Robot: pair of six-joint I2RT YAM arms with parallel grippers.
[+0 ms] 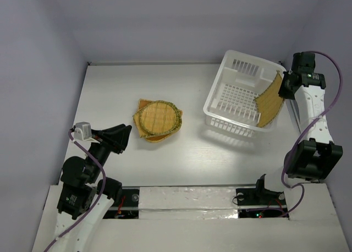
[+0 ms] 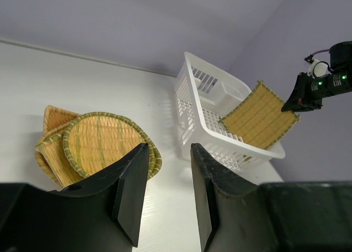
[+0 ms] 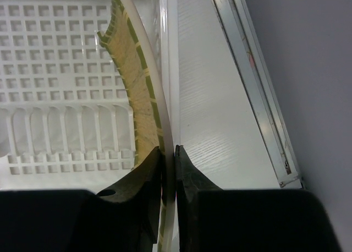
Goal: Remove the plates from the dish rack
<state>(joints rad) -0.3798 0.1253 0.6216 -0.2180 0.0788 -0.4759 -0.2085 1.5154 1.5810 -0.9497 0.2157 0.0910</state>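
One tan square woven plate point(image 1: 269, 100) point(image 2: 259, 121) point(image 3: 135, 81) leans on the right wall of the white dish rack point(image 1: 234, 130) point(image 2: 193, 76) point(image 3: 55, 54), its upper corner sticking out over the rim. My right gripper point(image 1: 284, 87) point(image 2: 300, 95) point(image 3: 169, 150) is shut on that plate's top edge, the rim pinched between both fingers. A stack of woven plates point(image 1: 158, 120) point(image 2: 99, 142), a round green-rimmed one on top, lies on the table left of the rack. My left gripper point(image 1: 128, 133) point(image 2: 169, 146) hovers open and empty near the stack.
The rack stands at the back right, close to the wall and the table's right edge. A metal rail point(image 3: 258, 92) runs along that edge. White tabletop point(image 1: 192, 158) lies between the stack, the rack and the arm bases.
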